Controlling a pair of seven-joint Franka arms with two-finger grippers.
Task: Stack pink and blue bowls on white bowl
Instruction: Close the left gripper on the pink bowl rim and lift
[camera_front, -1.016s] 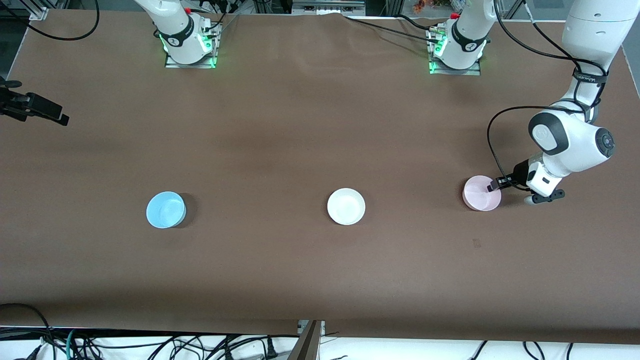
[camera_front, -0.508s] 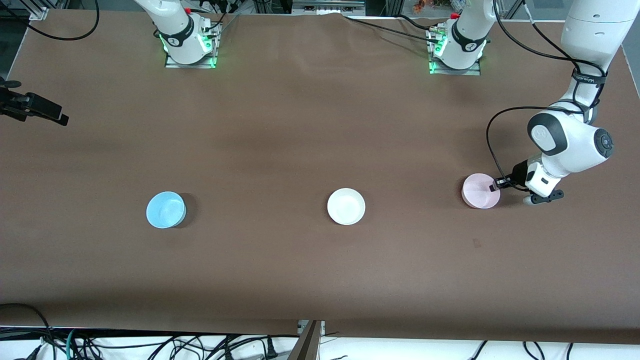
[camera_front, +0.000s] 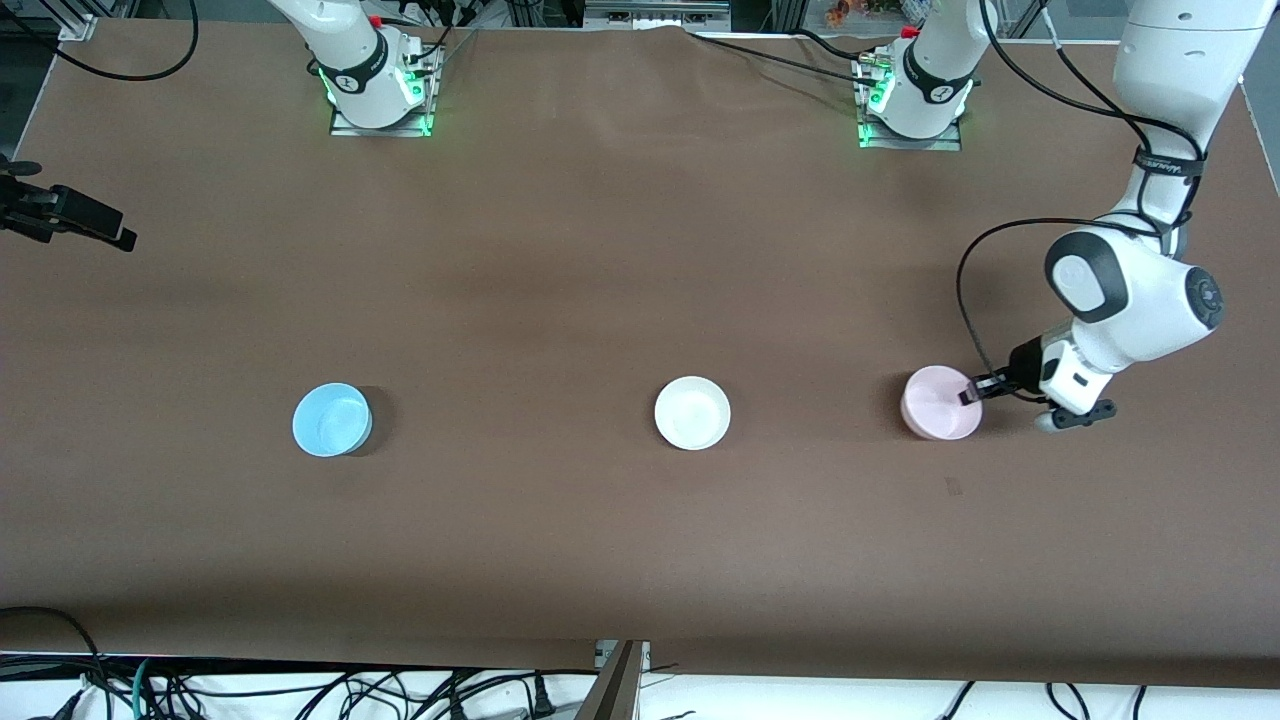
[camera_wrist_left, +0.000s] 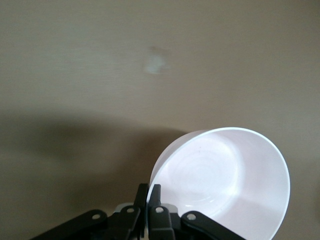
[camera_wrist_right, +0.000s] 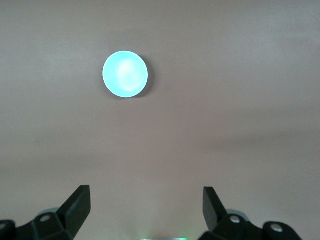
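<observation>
The pink bowl (camera_front: 938, 402) is tilted, low over the table toward the left arm's end, its rim pinched in my left gripper (camera_front: 972, 393). In the left wrist view the gripper (camera_wrist_left: 149, 192) is shut on the rim of the pink bowl (camera_wrist_left: 225, 185). The white bowl (camera_front: 692, 412) sits at the table's middle. The blue bowl (camera_front: 331, 420) sits toward the right arm's end. My right gripper (camera_wrist_right: 146, 200) is open and empty, high over the table, with the blue bowl (camera_wrist_right: 125, 74) well below it. It is at the left edge of the front view.
My black right gripper (camera_front: 70, 215) juts in at the right arm's end of the table. A small pale mark (camera_front: 952, 487) is on the brown cloth nearer the front camera than the pink bowl. Both arm bases (camera_front: 375, 90) stand along the table's top edge.
My left gripper has carried the pink bowl a short way toward the white bowl. The white and blue bowls have not moved.
</observation>
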